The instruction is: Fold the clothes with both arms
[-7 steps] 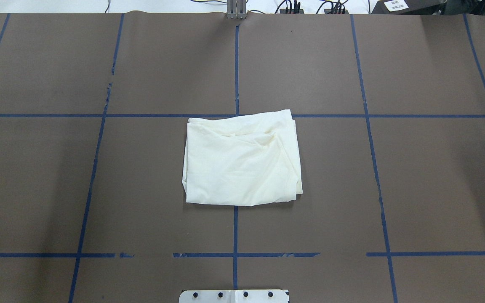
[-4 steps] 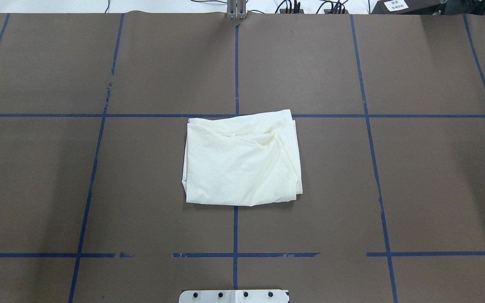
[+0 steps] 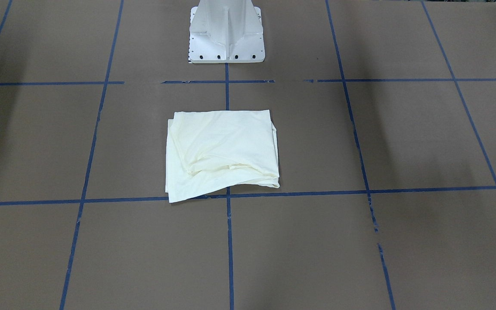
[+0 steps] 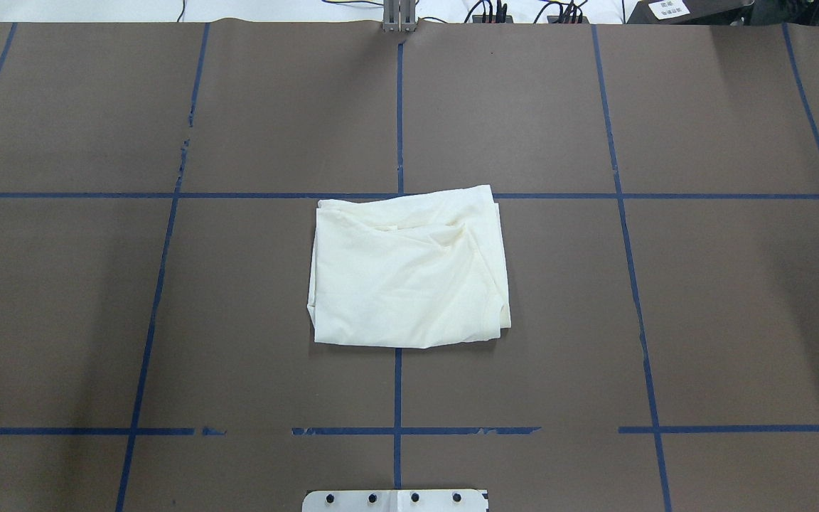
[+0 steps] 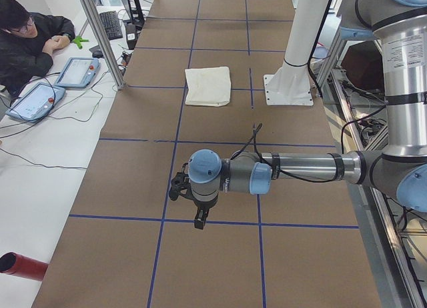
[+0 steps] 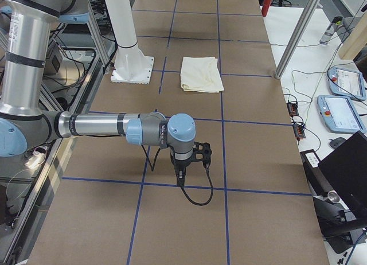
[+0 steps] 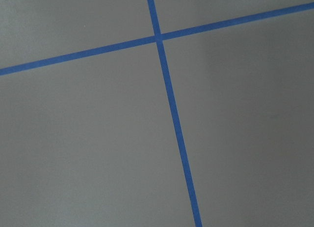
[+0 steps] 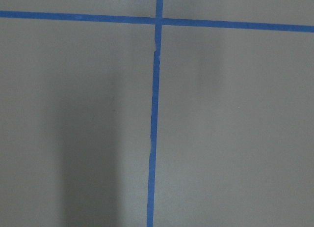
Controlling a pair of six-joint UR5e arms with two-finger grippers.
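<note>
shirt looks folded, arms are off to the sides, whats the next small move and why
Likely just park and stop. The shirt lies as a compact cream rectangle on the table, one edge slightly uneven, and the left gripper and right gripper hang over bare table well away from it.

the bench (image 4: pixel 736 320) is covered in dull brown paper, marked into large squares by blue tape lines (image 4: pixel 399 107) that are torn in places. the light is even and indoor, leaving soft shadows on the paper. along the side across from the robot runs a white side table (image 5: pixel 60 141) with loose cables, a keyboard (image 5: pixel 111 25), a blue-edged control pad (image 5: pixel 77 73) and a second pad (image 5: pixel 35 100). a person (image 5: pixel 27 41) in dark clothing sits leaning on it. an aluminium post (image 5: pixel 100 35) rises at the bench's edge. a red cylinder (image 5: pixel 23 266) lies on the white table.
</note>
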